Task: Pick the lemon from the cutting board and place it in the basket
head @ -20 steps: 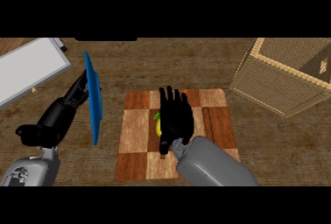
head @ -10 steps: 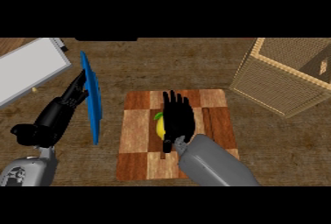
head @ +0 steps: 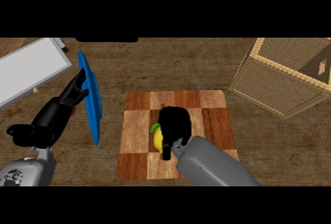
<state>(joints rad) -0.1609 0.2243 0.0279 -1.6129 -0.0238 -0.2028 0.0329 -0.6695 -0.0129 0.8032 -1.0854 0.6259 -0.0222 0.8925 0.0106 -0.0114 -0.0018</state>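
A yellow lemon lies on the checkered wooden cutting board at the middle of the counter. My right hand covers most of the lemon, its fingers curled down round it, so only the fruit's left side and a bit of green show. The woven basket stands at the upper right, well away from the board. My left hand rests at the left with straight fingers pointing up, beside a blue plate.
A blue plate stands on edge just left of the cutting board, next to my left hand. A grey-white flat panel fills the upper left corner. Bare wooden counter lies between the board and the basket.
My right hand's fingers have gone from stretched flat over the lemon to curled down round it. The left hand and the blue plate have barely moved.
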